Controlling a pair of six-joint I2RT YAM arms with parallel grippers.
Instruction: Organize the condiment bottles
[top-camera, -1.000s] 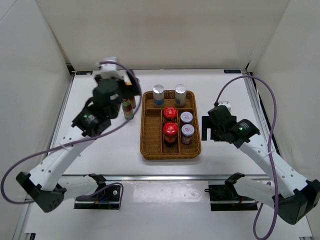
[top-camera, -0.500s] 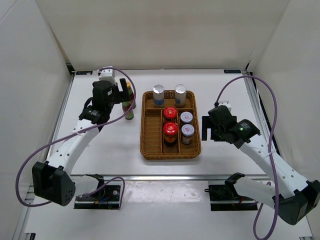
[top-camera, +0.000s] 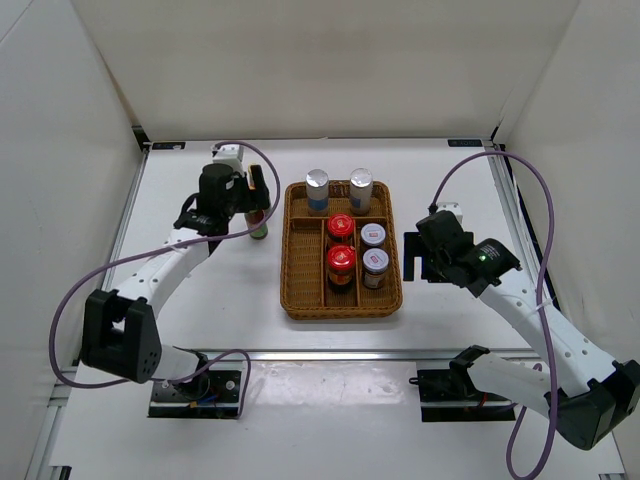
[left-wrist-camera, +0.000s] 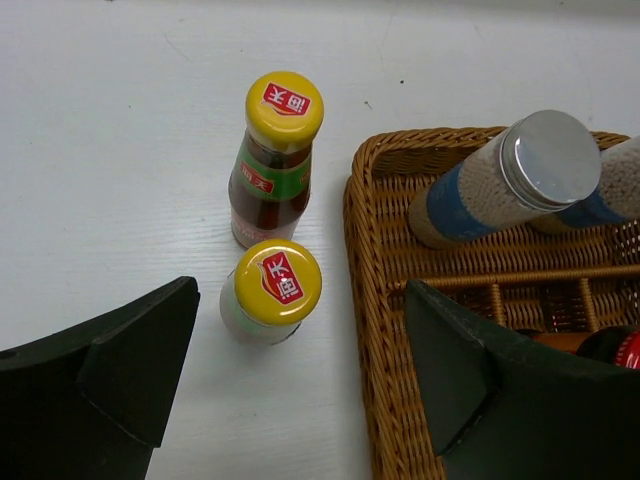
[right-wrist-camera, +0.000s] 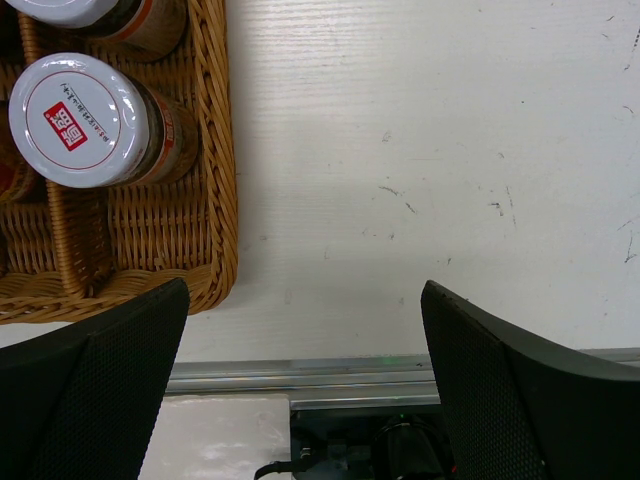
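Two slim sauce bottles stand on the white desk (top-camera: 200, 290), just left of the wicker tray (left-wrist-camera: 362, 250). The near sauce bottle (left-wrist-camera: 270, 290) and the far sauce bottle (left-wrist-camera: 284, 150) stand one behind the other, almost touching. Both have glossy yellow caps with a red label on top, and the far one shows dark sauce through its glass.

The left fingers (left-wrist-camera: 300, 300) hang spread wide over the near bottle, a matte black wedge on either side, gripping nothing. The wedge on the tray side hovers above the woven rim, so the tray's wall crowds that flank (there's precious little room between bottle and basketwork).

Inside the tray, thin wicker dividers split it into compartments.
- **Back compartment:** the two silver-capped bottles (left-wrist-camera: 500, 180) sit side by side. They are round, banded blue and white, with brushed metal tops.
- **Middle column:** the two red-lidded jars (top-camera: 340, 226), dark-bodied, stand one behind the other.
- **Right column:** the two white-lidded jars (right-wrist-camera: 85, 120) stand the same way. Their lids are flat and ringed, with red print.

The right fingers (right-wrist-camera: 305, 290) are spread wide too and hold nothing. They are over bare desk just off the tray's right wall. The surface there is pale and faintly grained with small dark scuffs, and a metal rail (right-wrist-camera: 300, 372) runs along its near edge.
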